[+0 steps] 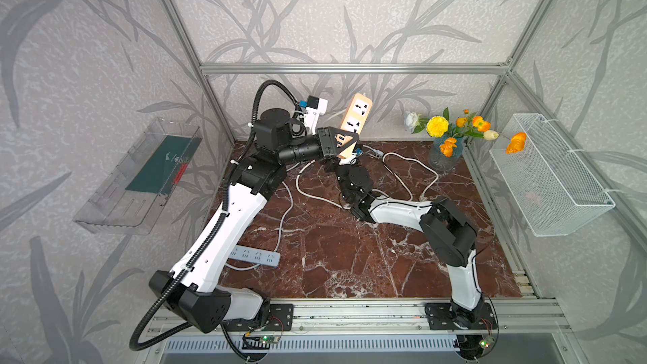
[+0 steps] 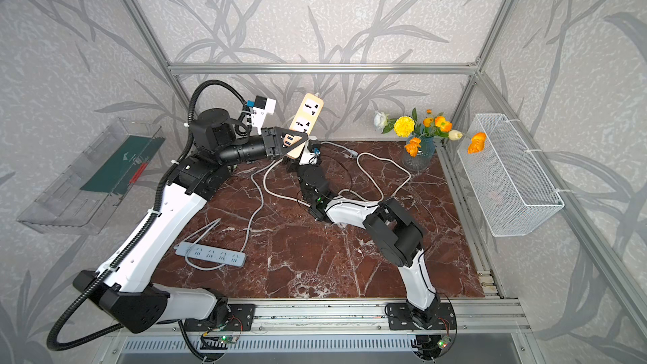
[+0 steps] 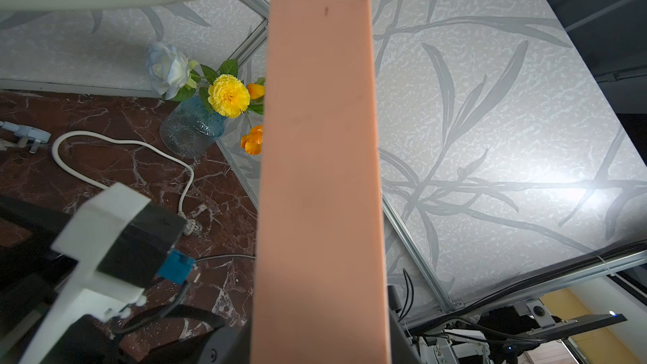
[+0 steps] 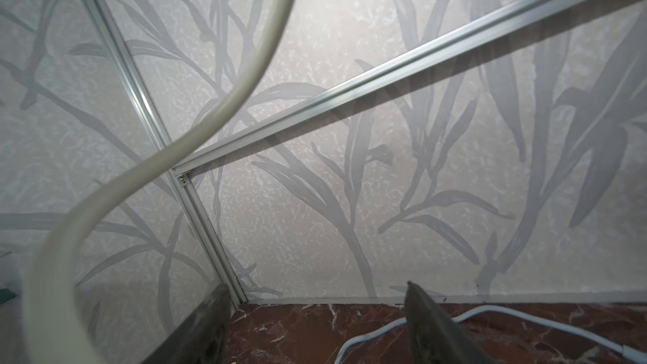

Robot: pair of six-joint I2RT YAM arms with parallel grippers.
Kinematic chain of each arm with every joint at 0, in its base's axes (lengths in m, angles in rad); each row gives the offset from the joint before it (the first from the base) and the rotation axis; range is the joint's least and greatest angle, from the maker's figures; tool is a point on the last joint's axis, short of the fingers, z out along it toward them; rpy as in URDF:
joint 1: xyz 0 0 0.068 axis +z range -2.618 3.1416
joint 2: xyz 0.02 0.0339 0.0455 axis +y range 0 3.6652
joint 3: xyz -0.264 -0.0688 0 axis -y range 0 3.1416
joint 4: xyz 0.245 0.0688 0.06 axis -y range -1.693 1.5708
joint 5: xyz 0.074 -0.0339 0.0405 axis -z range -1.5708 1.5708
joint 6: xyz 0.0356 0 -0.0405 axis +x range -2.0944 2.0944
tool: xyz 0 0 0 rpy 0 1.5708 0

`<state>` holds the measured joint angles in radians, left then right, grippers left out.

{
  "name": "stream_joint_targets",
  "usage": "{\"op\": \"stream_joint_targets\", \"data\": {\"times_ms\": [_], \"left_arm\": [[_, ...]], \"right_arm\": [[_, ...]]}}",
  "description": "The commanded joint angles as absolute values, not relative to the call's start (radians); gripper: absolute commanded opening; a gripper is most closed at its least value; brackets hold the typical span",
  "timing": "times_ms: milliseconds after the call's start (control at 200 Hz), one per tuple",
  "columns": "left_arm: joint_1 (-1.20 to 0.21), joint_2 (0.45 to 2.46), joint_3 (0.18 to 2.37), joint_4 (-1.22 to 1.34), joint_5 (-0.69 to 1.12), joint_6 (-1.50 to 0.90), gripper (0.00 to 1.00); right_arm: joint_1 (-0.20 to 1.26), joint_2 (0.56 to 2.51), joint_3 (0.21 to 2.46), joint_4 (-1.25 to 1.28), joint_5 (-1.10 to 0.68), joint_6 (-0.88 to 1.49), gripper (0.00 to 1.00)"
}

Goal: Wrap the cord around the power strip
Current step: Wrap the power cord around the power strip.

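Above marble point(image 1: 350, 257), left end effector point(image 1: 345, 143) pinches beige power strip point(image 1: 357, 113); right end effector point(image 4: 317, 287) spread.

- A peach-sided power strip point(image 1: 357, 113) with a white socket face is being held up, tilting, above the back of the table point(image 1: 350, 257).
- Its off-white cord point(image 3: 119, 140) is trailing unwrapped in loose loops across the table, with its plug point(image 3: 26, 133) lying flat.

Smooth matt plastic power strip point(image 3: 320, 169)

Light was soft and even; the close cord point(image 4: 56, 257) was blurred, a glare patch whitened the wall point(image 3: 591, 187)
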<state>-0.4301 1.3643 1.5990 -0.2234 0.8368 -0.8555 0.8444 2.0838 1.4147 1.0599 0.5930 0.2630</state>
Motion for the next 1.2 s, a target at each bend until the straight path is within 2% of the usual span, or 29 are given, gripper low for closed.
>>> {"op": "stream_joint_targets", "data": {"times_ms": [0,220,260,330,380,475,575,625,675,780,885,955,1020,1105,1195], "left_arm": [[-0.433,1.326,1.621,-0.172,0.862,-0.879,0.0],[-0.428,1.302,1.614,-0.21,0.864,-0.848,0.0],[-0.428,1.303,1.624,-0.221,0.862,-0.839,0.0],[-0.425,1.305,1.633,-0.224,0.871,-0.836,0.0],[-0.426,1.307,1.638,-0.211,0.885,-0.845,0.0],[-0.423,1.305,1.647,-0.211,0.898,-0.841,0.0],[-0.402,1.298,1.702,-0.388,0.854,-0.707,0.0],[-0.382,1.292,1.72,-0.486,0.815,-0.629,0.0],[-0.364,1.289,1.735,-0.587,0.762,-0.536,0.0],[-0.328,1.294,1.742,-0.768,0.587,-0.37,0.0],[-0.319,1.321,1.755,-0.87,0.29,-0.238,0.0],[-0.319,1.347,1.735,-0.879,0.126,-0.157,0.0],[-0.319,1.364,1.683,-0.844,0.047,-0.098,0.0],[-0.32,1.39,1.613,-0.795,0.017,-0.045,0.0],[-0.327,1.414,1.526,-0.748,0.06,0.036,0.0]], "right_arm": [[0.834,2.146,1.47,1.0,0.805,0.268,0.66],[0.803,2.157,1.445,1.07,0.756,0.148,0.53],[0.802,2.156,1.427,1.091,0.726,0.114,0.44],[0.802,2.151,1.397,1.112,0.692,0.064,0.18],[0.801,2.148,1.379,1.123,0.664,0.033,0.11],[0.799,2.138,1.353,1.137,0.626,-0.023,0.1],[0.8,2.082,1.281,1.106,0.581,-0.087,0.06],[0.799,2.037,1.212,1.093,0.571,-0.116,0.0],[0.797,1.987,1.138,1.084,0.57,-0.144,0.0],[0.791,1.853,0.985,1.019,0.524,-0.182,0.0],[0.815,1.719,0.865,0.899,0.476,-0.246,0.0],[0.851,1.62,0.798,0.842,0.452,-0.348,0.0],[0.887,1.532,0.771,0.755,0.396,-0.445,0.0],[0.936,1.424,0.787,0.577,0.326,-0.571,0.0],[0.966,1.308,0.857,0.385,0.238,-0.659,0.0]]}}
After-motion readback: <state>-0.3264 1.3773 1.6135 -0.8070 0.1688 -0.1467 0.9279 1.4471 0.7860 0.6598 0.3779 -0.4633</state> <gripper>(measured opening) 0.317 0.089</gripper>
